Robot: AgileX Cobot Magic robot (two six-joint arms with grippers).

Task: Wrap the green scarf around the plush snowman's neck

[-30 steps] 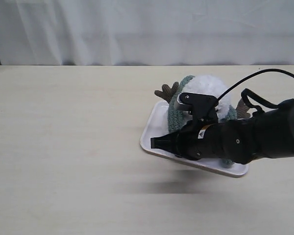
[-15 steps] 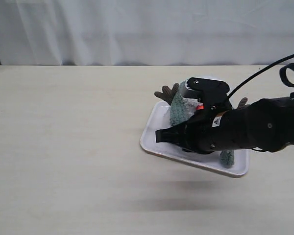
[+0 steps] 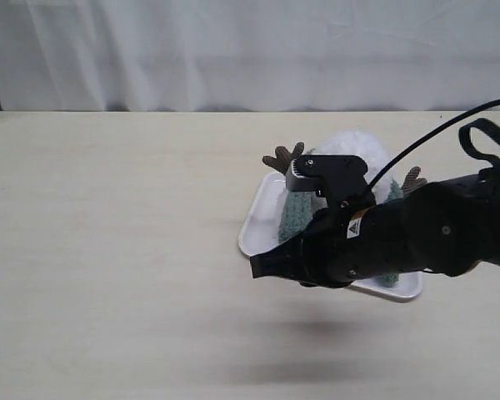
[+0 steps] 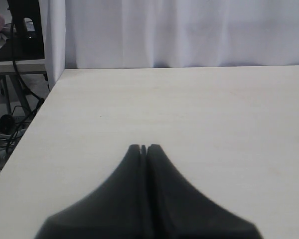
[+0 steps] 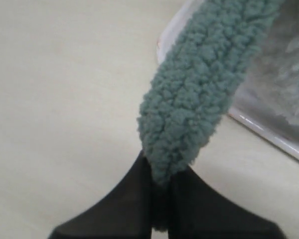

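White curtain hangs behind a pale wooden table. On the table sits a white tray, and the fluffy snowman lies on it. The green scarf is on the tray too. One strip runs down beside the snowman on the left of the outside view, and a bit of green peeks out on the other side of the black arm.

The right gripper is pinched tight on one end of the scarf and holds it out past the tray's edge, above the table. The left gripper is closed with nothing in it, over bare table, away from the tray.

The arm hides the neck, so I cannot tell how the scarf lies there. My guess is that the job is partly done — the held end probably needs to cross over the front and be let go.
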